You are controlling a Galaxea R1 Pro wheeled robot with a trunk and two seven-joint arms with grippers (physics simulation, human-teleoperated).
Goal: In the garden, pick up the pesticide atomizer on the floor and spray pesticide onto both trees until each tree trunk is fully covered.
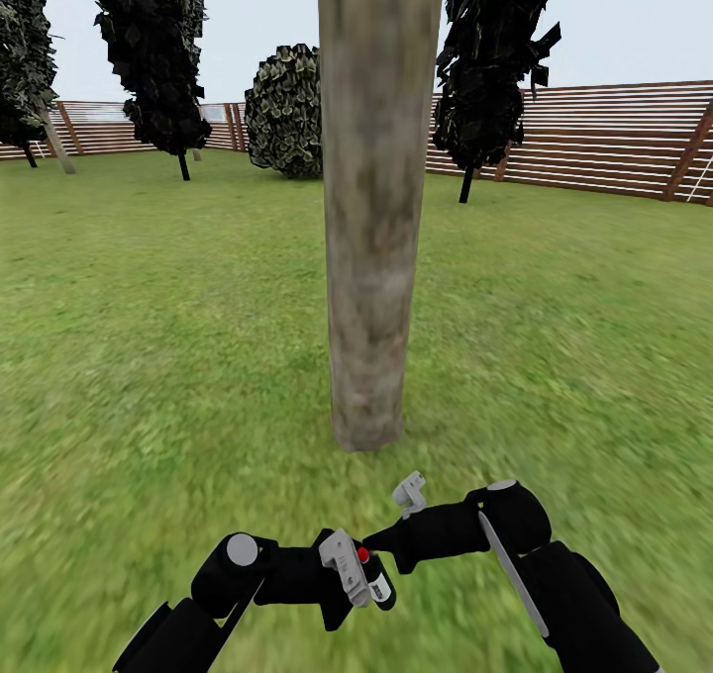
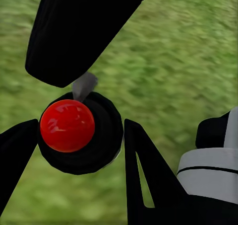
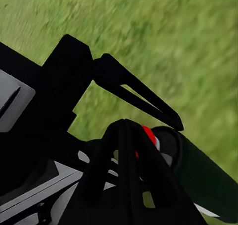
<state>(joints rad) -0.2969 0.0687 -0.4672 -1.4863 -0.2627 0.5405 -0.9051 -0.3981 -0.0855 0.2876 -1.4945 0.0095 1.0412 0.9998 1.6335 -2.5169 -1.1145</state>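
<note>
Head view: a thick, straight, column-like tree trunk [image 1: 371,208] with mottled grey-brown bark stands upright on the blurred green lawn [image 1: 149,356], directly ahead of both arms. Behind it run a brown slatted wooden fence [image 1: 594,139], a rounded grey-green bush [image 1: 285,111] and thin-trunked black-leaved trees [image 1: 158,49]. The left tool [image 1: 349,566], with dark wedge-shaped fingers, is closed around the small black pesticide atomizer [image 1: 376,579] with a red cap, low in the frame near the trunk's base. The right tool [image 1: 409,492] sits just beside it; whether it is apart or together cannot be told.

Left wrist view: the atomizer [image 2: 79,133] appears as a round black body with a glossy red dome, clamped between dark wedge-shaped fingers [image 2: 144,175] above grass.

Right wrist view: black tapered fingers [image 3: 139,93] over grass, the atomizer [image 3: 168,145] beyond them.
</note>
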